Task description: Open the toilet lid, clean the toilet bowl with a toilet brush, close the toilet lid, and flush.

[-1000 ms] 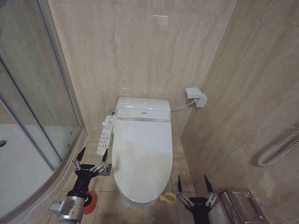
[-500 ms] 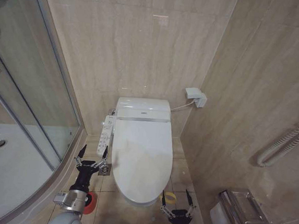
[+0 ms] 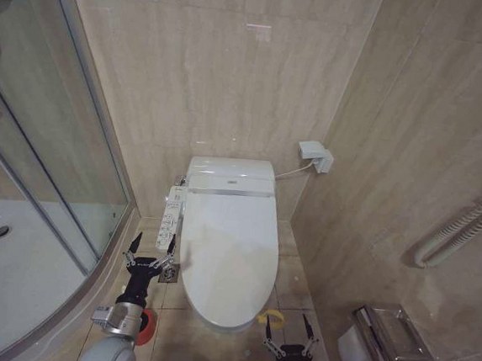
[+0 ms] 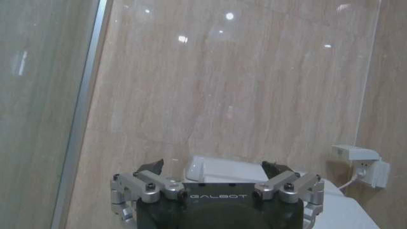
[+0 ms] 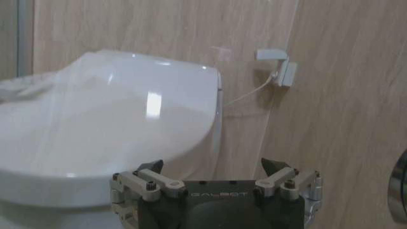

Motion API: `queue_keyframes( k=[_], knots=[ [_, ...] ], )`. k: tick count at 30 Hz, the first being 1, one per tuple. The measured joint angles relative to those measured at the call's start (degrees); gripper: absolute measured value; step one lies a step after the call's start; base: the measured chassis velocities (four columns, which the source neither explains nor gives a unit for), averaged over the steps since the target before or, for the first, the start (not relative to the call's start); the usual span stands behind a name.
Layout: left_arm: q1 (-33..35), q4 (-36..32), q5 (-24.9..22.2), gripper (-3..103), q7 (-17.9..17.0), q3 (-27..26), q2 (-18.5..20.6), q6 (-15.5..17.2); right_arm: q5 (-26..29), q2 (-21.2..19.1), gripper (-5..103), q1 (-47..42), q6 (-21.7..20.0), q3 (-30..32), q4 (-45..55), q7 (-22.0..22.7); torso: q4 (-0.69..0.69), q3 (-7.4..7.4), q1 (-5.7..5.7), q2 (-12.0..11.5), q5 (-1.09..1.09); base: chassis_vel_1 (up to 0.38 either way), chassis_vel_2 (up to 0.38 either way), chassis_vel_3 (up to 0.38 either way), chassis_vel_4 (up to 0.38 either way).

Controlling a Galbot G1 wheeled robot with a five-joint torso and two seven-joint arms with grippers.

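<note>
1. Head view: one toilet stands against the far wall, with the toilet lid [image 3: 228,251] down flat over the seat. A small yellow cord loop [image 3: 269,317] shows at the lid's near right edge.
2. Head view: one control panel [image 3: 170,217] with buttons is fixed along the toilet's left side; its markings are too small to read. One wall socket [image 3: 317,156] with a cable sits on the wall to the right of the toilet's far end.
3. Head view: the left gripper [image 3: 150,251] is to the near left of the toilet, fingers spread apart and holding nothing. One red brush holder [image 3: 145,326] stands on the floor behind it, partly hidden by the arm.
4. Head view: the right gripper [image 3: 287,327] is just beside the cord loop at the lid's near right, fingers spread apart and holding nothing. One toilet paper holder [image 3: 383,338] is mounted on the right wall.
5. Left wrist view: "GALBOT" is printed on the left gripper [image 4: 213,167] body. Both fingers stand apart.
6. Right wrist view: "GALBOT" is printed on the right gripper [image 5: 213,166] body. Both fingers stand apart, facing the closed toilet lid [image 5: 114,119].
</note>
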Motion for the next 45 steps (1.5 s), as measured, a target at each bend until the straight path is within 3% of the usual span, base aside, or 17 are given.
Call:
queue_keyframes(
  k=[31, 32, 39, 40, 45],
  knots=[
    [0.88, -0.49, 0.18, 100, 0.03, -0.84, -0.22, 0.28, 2.13, -0.24, 100, 8.65, 1.37, 2.28, -11.93, -1.69, 0.00, 0.00, 0.00, 0.00, -0.01, 0.000, 0.000, 0.000, 0.000],
    [0.98, -0.63, 0.19, 100, 0.03, -0.91, -0.20, 0.28, 2.17, -0.16, 86, 8.53, 1.65, 2.24, -11.60, -1.93, 0.00, 0.00, 0.00, 0.00, -0.01, 0.000, 0.000, 0.000, 0.000],
    [1.46, -1.24, 0.31, 100, 0.01, -1.05, -0.10, 0.28, 2.21, 0.20, 86, 6.92, 2.53, 1.65, -9.54, -2.82, 0.00, 0.00, 0.00, 0.00, -0.01, 0.000, 0.000, 0.000, 0.000],
    [1.57, -1.35, 0.33, 100, 0.00, -1.05, -0.09, 0.28, 2.21, 0.28, 58, 6.68, 2.61, 1.57, -9.33, -2.89, 0.00, 0.00, 0.00, 0.00, -0.01, 0.000, 0.000, 0.000, 0.000],
    [1.88, -1.82, 0.36, 100, -0.01, -1.03, 0.06, 0.28, 2.21, 0.49, 58, 6.55, 2.78, 1.57, -9.40, -3.02, 0.00, 0.00, 0.00, 0.00, -0.01, 0.000, 0.000, 0.000, 0.000]
  ],
)
